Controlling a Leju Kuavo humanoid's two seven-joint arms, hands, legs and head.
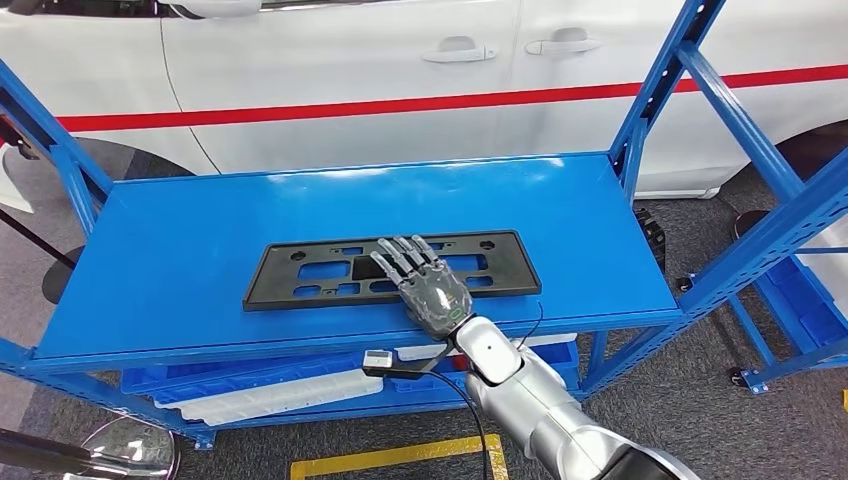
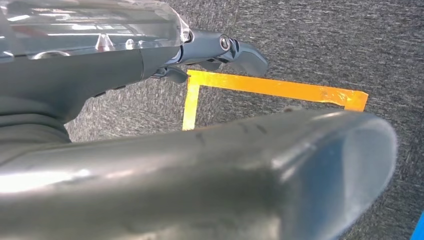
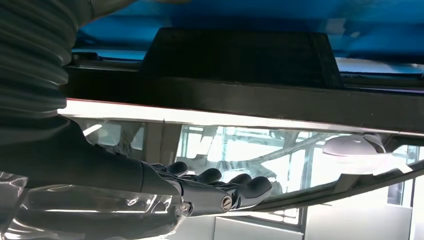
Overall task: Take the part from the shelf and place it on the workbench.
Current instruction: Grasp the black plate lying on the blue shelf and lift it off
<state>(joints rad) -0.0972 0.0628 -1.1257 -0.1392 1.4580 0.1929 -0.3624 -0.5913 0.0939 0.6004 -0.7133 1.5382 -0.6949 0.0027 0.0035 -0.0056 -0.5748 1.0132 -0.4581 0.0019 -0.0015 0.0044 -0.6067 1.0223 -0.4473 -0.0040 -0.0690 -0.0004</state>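
Observation:
The part, a flat black plate frame [image 1: 505,265], lies lengthwise on the blue top shelf [image 1: 180,250]. My right hand [image 1: 425,280] reaches in from the front edge with its fingers stretched out flat over the middle of the part, holding nothing. In the right wrist view the same hand [image 3: 200,192] has straight fingers close to the black part [image 3: 240,55]; whether they touch it I cannot tell. My left hand [image 2: 100,70] hangs over the grey floor with fingers extended and nothing in it.
A white car [image 1: 350,70] with a red stripe stands right behind the shelf. Blue uprights [image 1: 660,90] rise at the right and left corners. White parts [image 1: 270,395] lie on the lower shelf. Yellow tape [image 2: 270,87] marks the carpet.

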